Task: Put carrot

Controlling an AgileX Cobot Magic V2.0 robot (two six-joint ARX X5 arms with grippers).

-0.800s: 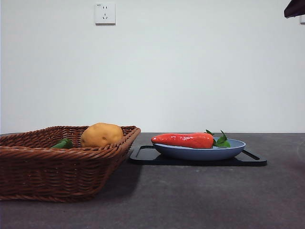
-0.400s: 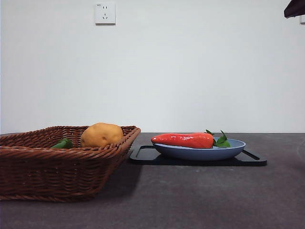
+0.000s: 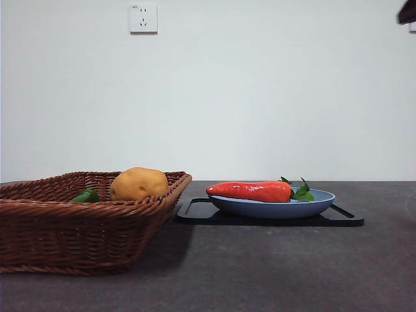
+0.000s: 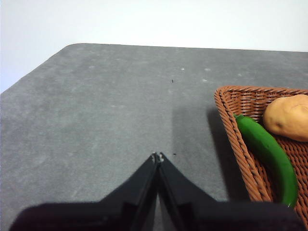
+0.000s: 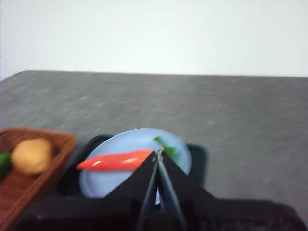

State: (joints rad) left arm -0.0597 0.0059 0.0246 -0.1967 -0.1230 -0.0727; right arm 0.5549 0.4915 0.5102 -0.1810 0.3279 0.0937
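Behind the table you see a plain white wall with 2 socket plates; the table itself is dark grey and matte with a faintly grainy surface. On it you have 1 brown woven wicker basket with sloped sides, holding 1 rounded yellow-brown potato and 1 long, smooth green vegetable lying along its wall. Beside the basket sits 1 flat black tray carrying 1 shallow blue plate. The carrot, glossy red-orange and tapered, lies on its side on that plate, its green leaves pointing away from the basket. Your left gripper hangs over bare table near the basket, its 2 jaws pressed together with nothing between them. Your right gripper is high over the table, short of the plate, jaws likewise closed and empty.
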